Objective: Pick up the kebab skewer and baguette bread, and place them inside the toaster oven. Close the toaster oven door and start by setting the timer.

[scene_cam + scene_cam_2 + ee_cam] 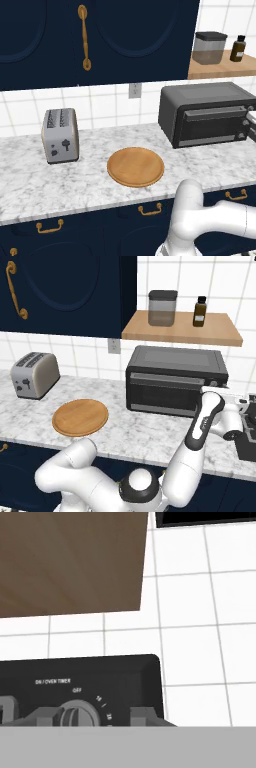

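Toaster oven (175, 381) sitting on counter (125, 431), door (167, 391) shut. Hand view showing timer knob (77, 716) close up, sitting between gripper (82, 718) fingers; jaws partly open, grip unclear.

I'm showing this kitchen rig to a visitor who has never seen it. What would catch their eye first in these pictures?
First the white arm reaching to the right end of the dark toaster oven, whose door is shut, with the gripper straddling the timer knob in the hand view. Next the bare round wooden board mid-counter, with the silver toaster to its left. Above the oven, a wooden shelf carries a canister and a brown bottle.
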Motion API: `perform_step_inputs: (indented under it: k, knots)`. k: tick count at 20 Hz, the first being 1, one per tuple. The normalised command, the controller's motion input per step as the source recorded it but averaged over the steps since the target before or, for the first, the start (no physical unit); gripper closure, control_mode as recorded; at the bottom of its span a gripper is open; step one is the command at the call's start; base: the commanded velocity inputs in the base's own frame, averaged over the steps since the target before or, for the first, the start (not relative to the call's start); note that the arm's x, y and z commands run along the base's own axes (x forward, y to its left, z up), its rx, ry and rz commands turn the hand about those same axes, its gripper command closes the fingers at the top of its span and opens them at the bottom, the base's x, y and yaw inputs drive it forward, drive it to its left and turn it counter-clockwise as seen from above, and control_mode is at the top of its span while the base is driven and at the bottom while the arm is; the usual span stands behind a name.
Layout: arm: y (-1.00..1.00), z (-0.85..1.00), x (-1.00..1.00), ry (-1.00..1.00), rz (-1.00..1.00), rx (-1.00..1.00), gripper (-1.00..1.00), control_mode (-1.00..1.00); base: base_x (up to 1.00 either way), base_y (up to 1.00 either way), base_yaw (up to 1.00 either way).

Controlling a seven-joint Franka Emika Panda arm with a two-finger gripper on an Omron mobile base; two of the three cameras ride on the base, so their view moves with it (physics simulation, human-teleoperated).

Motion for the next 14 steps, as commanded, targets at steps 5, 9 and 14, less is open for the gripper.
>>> perform_step_inputs:
  k: [5,9,14]
  knots:
    - [-0.09,0.00,0.00,0.00,-0.11,0.00,1.00,-1.00,0.00,0.00,0.00]
    - [-0.03,0.04,-0.12,0.00,-0.01,0.00,1.00,-1.00,0.00,0.00,0.00]
    - [0.00,0.11,-0.22,0.00,0.00,0.00,1.00,-1.00,0.00,0.00,0.00]
